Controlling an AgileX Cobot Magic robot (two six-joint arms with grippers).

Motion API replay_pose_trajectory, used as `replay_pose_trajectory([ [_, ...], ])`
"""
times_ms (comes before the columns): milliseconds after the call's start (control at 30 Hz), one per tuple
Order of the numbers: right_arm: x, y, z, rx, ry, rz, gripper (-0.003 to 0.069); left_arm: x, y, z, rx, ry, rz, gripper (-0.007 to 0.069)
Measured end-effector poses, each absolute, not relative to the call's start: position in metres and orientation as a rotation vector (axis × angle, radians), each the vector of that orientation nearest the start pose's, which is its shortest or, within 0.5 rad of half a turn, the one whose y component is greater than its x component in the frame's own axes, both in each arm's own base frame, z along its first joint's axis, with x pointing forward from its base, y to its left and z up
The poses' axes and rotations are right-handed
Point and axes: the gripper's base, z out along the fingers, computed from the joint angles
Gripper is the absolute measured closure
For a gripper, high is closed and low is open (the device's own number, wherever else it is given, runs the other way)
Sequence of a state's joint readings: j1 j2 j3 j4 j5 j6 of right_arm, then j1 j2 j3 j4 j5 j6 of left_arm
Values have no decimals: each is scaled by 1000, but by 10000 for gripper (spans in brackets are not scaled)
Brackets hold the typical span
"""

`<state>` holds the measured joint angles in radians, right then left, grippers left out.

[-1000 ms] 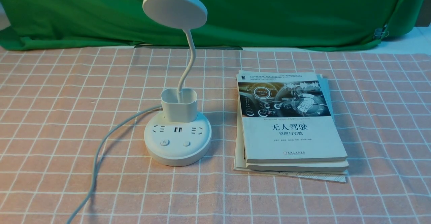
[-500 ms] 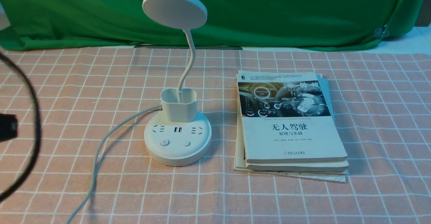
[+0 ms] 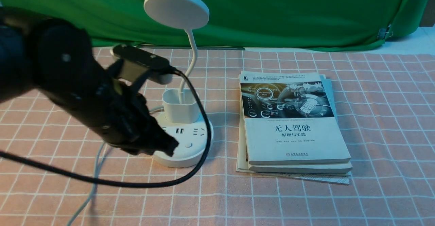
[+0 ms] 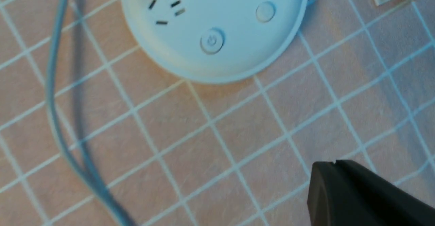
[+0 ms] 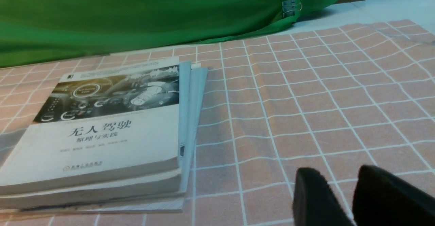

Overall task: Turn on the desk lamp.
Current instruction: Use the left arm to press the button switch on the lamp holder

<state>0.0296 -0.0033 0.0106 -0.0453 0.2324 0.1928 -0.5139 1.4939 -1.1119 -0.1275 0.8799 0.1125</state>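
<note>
Trouble starts at the desk lamp [image 3: 180, 107], standing on the tablecloth [image 3: 373, 117] at 9 o'clock of the books [image 3: 294, 124]. Its base carries a power button [image 4: 211, 41] at about 7 o'clock and a plain button [image 4: 265, 11] at 5 o'clock, so the left gripper [image 3: 169, 146], fingers pressed together to a seam and poised near the 7 o'clock rim, could hit the wrong one or slip off the edge. An off-centre push might slide the base, the arm's black cable [image 3: 200, 144] curving round its 3 o'clock side could snag it, and the right gripper [image 5: 341, 181], fingers narrowly apart, sits off the books' 4 o'clock side.
</note>
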Motion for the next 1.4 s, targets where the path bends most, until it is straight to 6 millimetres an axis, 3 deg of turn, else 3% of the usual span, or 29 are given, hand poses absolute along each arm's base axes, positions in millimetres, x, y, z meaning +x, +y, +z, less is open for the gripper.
replay_pose_trajectory([
  [200, 56, 1, 189, 110, 1721, 123, 418, 287, -176, 234, 743, 2682, -295, 603],
  [400, 56, 1, 189, 110, 1721, 123, 418, 308, -197, 215, 781, 2657, -287, 603],
  [567, 56, 1, 189, 110, 1721, 123, 418, 319, -199, 201, 820, 2649, -215, 603],
  [1167, 56, 1, 189, 110, 1721, 123, 418, 326, -201, 197, 809, 2609, -200, 603],
  [1400, 56, 1, 189, 110, 1721, 123, 418, 328, -201, 185, 835, 2643, -171, 603],
])
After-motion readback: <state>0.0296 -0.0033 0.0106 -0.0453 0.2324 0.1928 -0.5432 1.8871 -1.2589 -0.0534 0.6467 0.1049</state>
